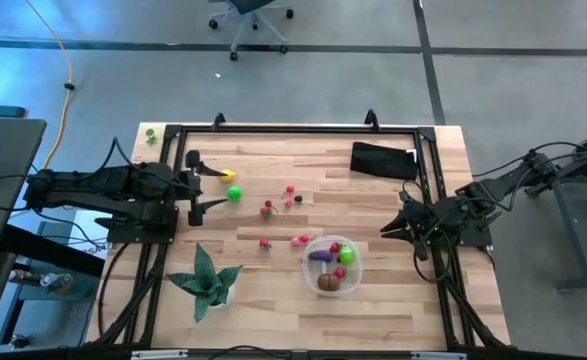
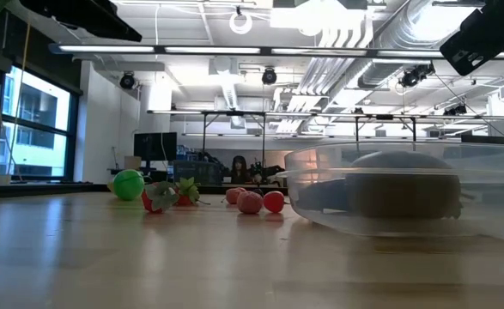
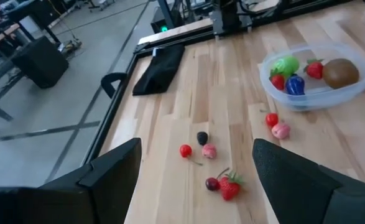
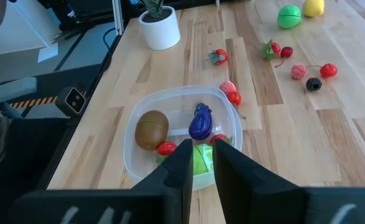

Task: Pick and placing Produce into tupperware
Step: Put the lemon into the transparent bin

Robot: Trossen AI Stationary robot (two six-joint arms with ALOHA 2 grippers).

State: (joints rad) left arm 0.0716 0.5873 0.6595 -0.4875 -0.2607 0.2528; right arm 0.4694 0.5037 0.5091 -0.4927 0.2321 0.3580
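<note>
The clear round tupperware (image 1: 332, 264) sits on the wooden table (image 1: 393, 300) toward its near right, and holds five pieces: one brown kiwi (image 4: 151, 129), one purple eggplant (image 4: 200, 122), one bright green piece (image 1: 347, 255) and two small red ones (image 4: 166, 148). The eggplant lies flat; in the high view its long axis runs left to right.

Outside the container, one yellow lemon (image 1: 228, 175) and one green ball-shaped fruit (image 1: 234, 193) lie far left, just beyond the fingers of the left gripper (image 1: 199, 183). Eight small red, pink and dark pieces are scattered across the middle, among them a strawberry (image 3: 230, 186) and a dark berry (image 3: 202, 137).

One potted plant (image 1: 207, 281) stands near left, and one black pouch (image 1: 384, 160) lies far right.

The left arm reaches in level from the left edge, its fingers spread wide and holding nothing. The right gripper (image 1: 386, 230) reaches in from the right edge, just right of the tupperware, its fingers nearly together and empty.
</note>
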